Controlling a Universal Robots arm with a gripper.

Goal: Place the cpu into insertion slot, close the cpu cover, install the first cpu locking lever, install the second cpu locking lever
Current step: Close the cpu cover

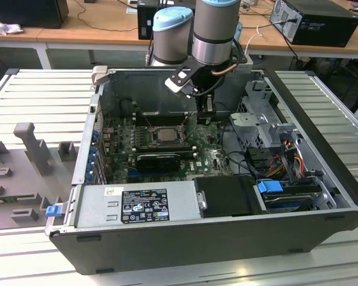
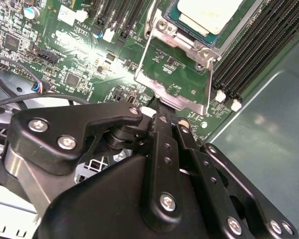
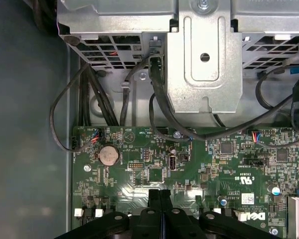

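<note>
Cpu [image 2: 209,12] first: where am I seeing it?

You are looking at it lying flat in the insertion slot [image 2: 159,25], pale metal top facing up. It is square, so no long side is showing. In the second wrist view the picture's edge is cutting off its far part. In the exterior view it [image 1: 165,134] is sitting in the middle of the green board, inside the open computer case [image 1: 185,238] on the slatted counter [image 1: 24,95].

And the cpu cover?

In the second wrist view the cpu cover [image 2: 179,101] is standing swung open, off the chip. It is reaching from the slot's edge toward the gripper [image 2: 162,112], and its window is framing bare green board. Black memory slots [image 2: 259,55] are running beside it.

What is the gripper doing?

Its fingers are pressing together in both wrist views. Their tips are meeting the tab on the cover's free edge. You cannot tell whether the tab is pinched between them.

What is the first wrist view giving me?

It is showing the gripper [image 3: 159,194] over the board's far part, with a coin cell [image 3: 109,155], black cables and a metal drive cage [image 3: 204,50].

And the exterior view?

The gripper [image 1: 204,116] is hanging just beside the slot, toward the exterior view's right. The cover there is too hard to make out.
</note>
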